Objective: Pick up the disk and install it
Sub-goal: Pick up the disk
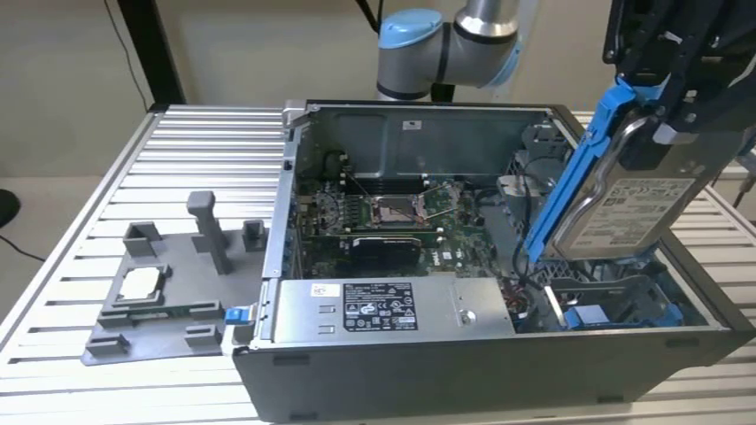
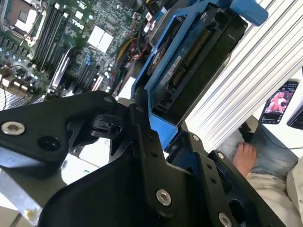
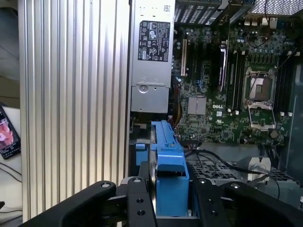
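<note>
Tray: grey plastic tray (image 1: 154,332) lies on the ribbed table (image 1: 201,150) at the exterior view's left, just beside the case.
Chip: small square silver chip (image 1: 142,283) sits in the tray, well apart from me.
Case: open computer case (image 1: 473,372) stands mid-table with its side panel off.
Power box: grey power box (image 1: 390,310) with a white sticker runs along the case's near wall.
Board: green board (image 1: 366,212) lies flat on the case floor, with a bare socket (image 1: 396,210) near its middle.
Arm: my arm (image 1: 455,44) rises behind the case.
Disk: disk (image 1: 626,208) is off the table and in my grip. It stands steeply tilted over the case's end at the exterior view's right, with a blue frame around it. Both wrist views show its edge (image 2: 194,56) (image 3: 168,161).
Gripper: my gripper (image 1: 674,133) (image 2: 165,146) (image 3: 170,198) is clamped on the disk's upper end, one finger on each side of the blue frame.
Bay: drive bay (image 1: 603,310) with blue parts lies just below the disk's lower edge. I cannot tell whether they touch.
</note>
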